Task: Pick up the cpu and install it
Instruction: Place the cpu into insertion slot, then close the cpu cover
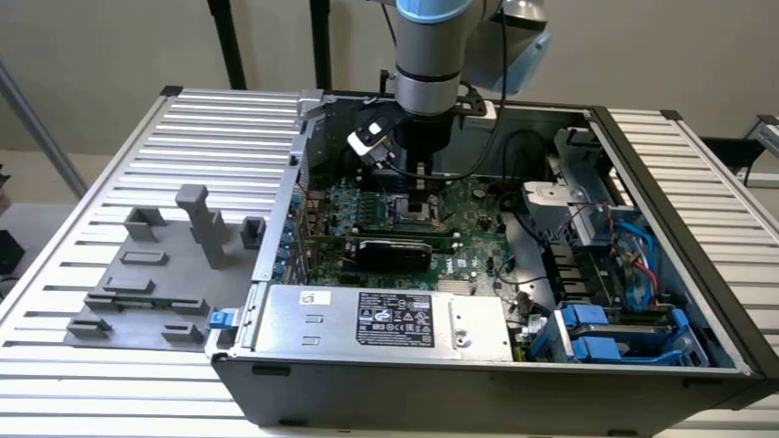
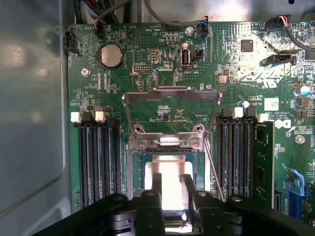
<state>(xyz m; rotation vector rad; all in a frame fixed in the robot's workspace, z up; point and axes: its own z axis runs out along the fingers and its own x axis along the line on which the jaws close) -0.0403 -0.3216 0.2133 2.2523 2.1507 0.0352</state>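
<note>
The black two-fingered gripper hangs low over the open processor socket inside the grey computer case. Its fingers stand a little apart, with nothing between them. Directly beneath lies the cpu, a small flat square chip with a silvery top, seated in the socket's metal frame and showing through the gap between the fingers. The hinged steel load plate stands raised just beyond it.

Black memory slots flank the socket on both sides of the green motherboard, where a round silver coin cell sits near one corner. The board carries fine white printing and a small white sticker, none of it legible.

In the exterior view, the silver power supply box at the case's near edge wears a black label whose text cannot be read. Grey plastic fixture blocks stand on the slatted aluminium table at the exterior view's left.
</note>
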